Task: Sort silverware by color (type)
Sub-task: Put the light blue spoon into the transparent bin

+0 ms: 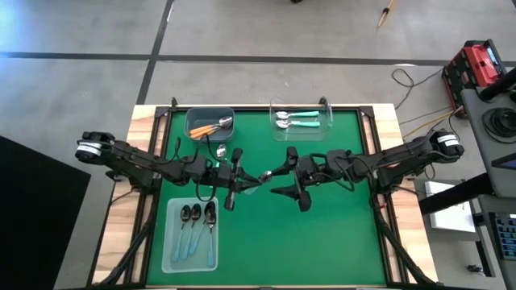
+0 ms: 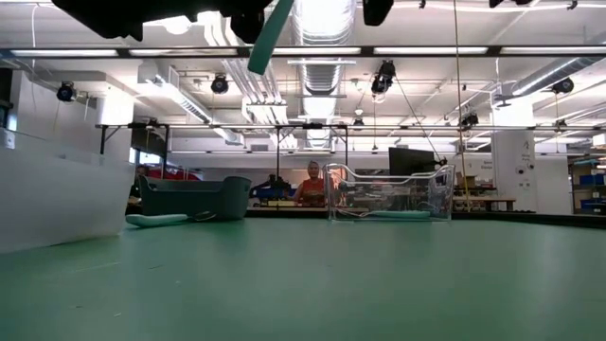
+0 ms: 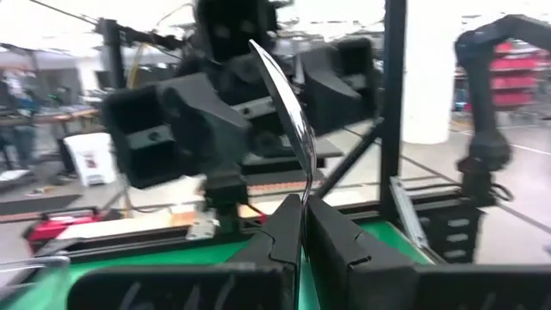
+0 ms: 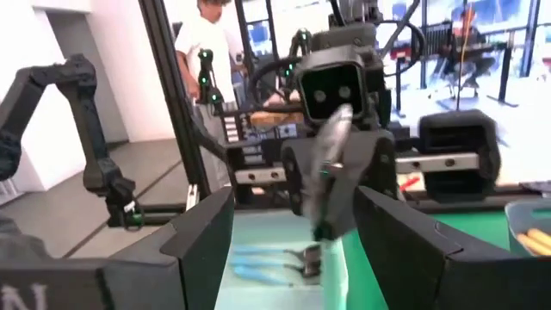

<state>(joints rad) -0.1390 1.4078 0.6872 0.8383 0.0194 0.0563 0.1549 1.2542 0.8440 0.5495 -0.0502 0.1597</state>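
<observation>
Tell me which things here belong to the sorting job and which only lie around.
Job: held spoon, left tool, right tool, orange spoons, teal spoons, dark spoons, loose spoon.
Lying about: red case, floor cables.

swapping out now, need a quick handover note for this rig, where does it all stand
Left hand: shut on a spoon, held up mid-table.
Right hand: open, facing the left one, holding nothing.
Sorted: orange spoons in the grey bin, teal spoons in the clear bin, four dark spoons in the tray.
Left: bin the held spoon, plus one spoon lying loose by the grey bin.
</observation>
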